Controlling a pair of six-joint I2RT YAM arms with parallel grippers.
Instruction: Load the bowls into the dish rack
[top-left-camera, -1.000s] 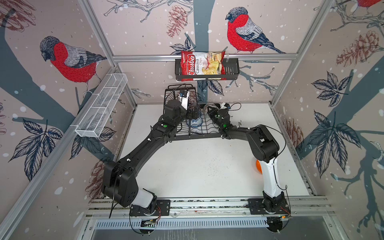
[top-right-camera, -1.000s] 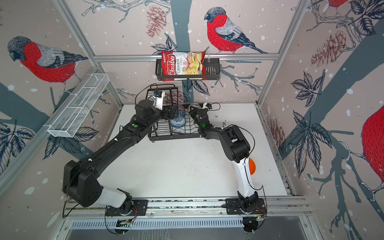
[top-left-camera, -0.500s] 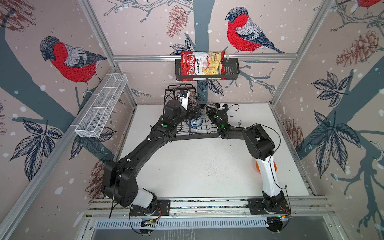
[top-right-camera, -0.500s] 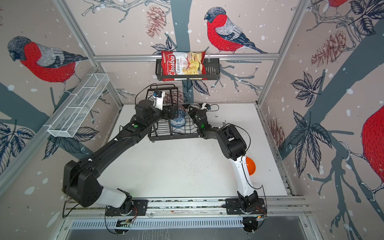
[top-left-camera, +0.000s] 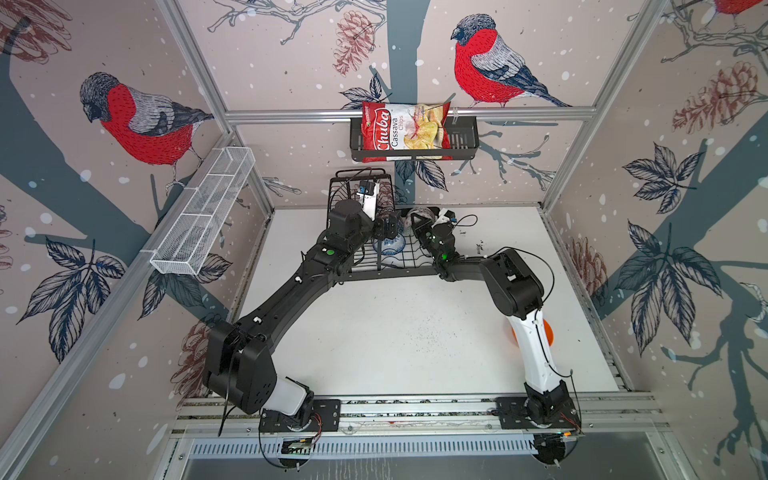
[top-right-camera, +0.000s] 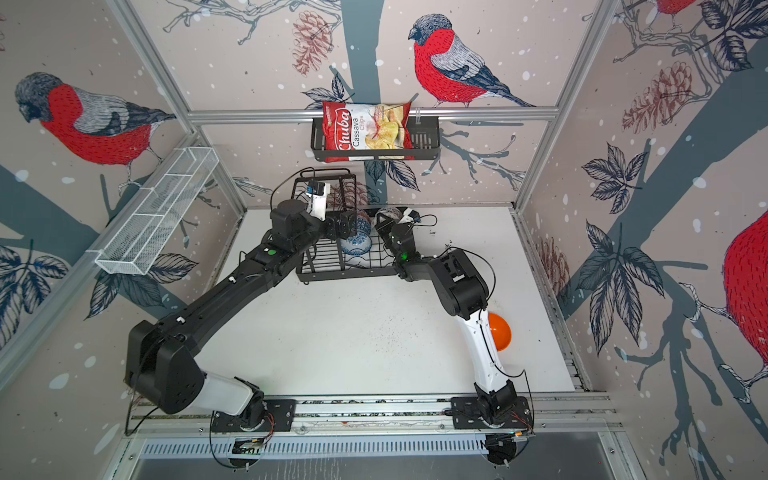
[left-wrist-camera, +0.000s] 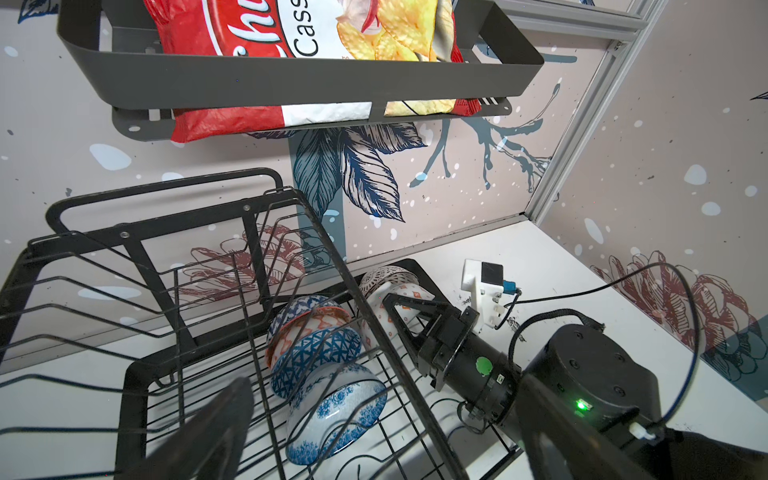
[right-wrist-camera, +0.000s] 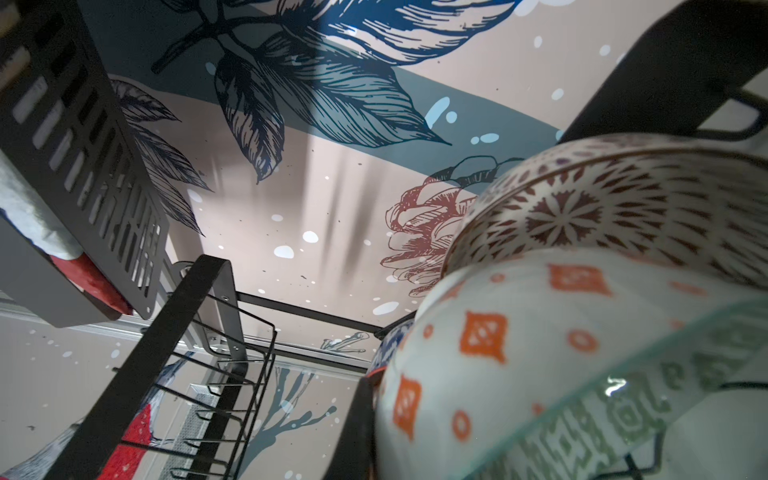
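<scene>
1. My left pincer (top-left-camera: 387, 229): released, jaws wide, hovering over the dish rack (top-left-camera: 390, 272), upper centre in both top views.
2. My right pincer (left-wrist-camera: 390, 300): clenched, tip against the orange-diamond bowl (right-wrist-camera: 519, 353). Can't tell if it's pinching the rim.
3. Floral bowl (left-wrist-camera: 340, 415), blue geometric bowl (left-wrist-camera: 320, 353) and radial-pattern bowl (left-wrist-camera: 386, 274): tilted on edge in the rack.
4. Plain orange bowl (top-right-camera: 500, 332): on the table (top-right-camera: 374, 332), right of frame, behind my right arm (top-right-camera: 478, 345), well apart from the rack.

Glossy glazed ceramic bowls (left-wrist-camera: 332, 411) sit in a matt black metal-wire dish rack (left-wrist-camera: 124, 235).
</scene>
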